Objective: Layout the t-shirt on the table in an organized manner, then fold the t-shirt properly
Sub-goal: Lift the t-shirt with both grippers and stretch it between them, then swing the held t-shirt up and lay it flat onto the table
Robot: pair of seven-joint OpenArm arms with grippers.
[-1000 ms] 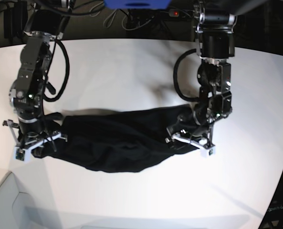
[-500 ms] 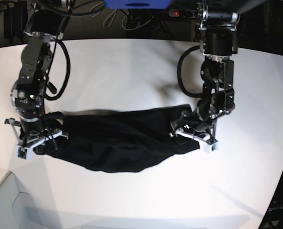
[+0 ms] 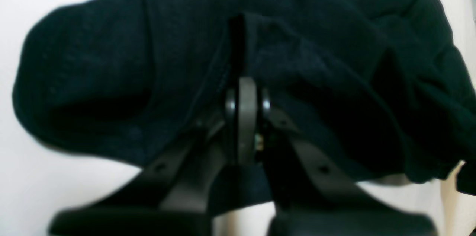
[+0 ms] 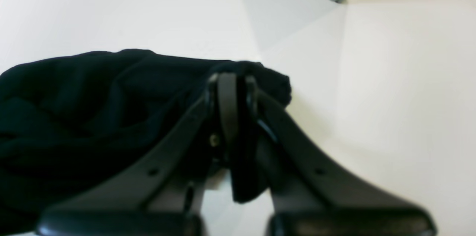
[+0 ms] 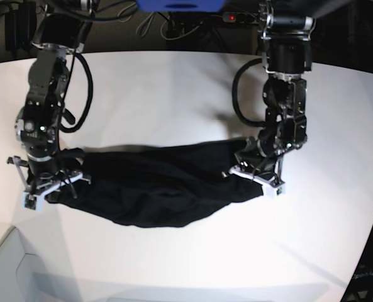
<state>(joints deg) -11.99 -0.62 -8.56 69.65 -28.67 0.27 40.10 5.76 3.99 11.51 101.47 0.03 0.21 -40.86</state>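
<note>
desk (image 5: 173,94): wide bare white surface on every side of the cloth, curved edge at far right | t-shirt (image 5: 155,182): bunched black band on the near half, long axis left-right | left end effector (image 5: 256,179): closed on t-shirt's end | right end effector (image 5: 48,187): closed on the opposite end

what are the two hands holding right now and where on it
Both hold the t-shirt: the left hand is shut on a bunched fold at one end, the right hand on the edge at the opposite end.
</note>
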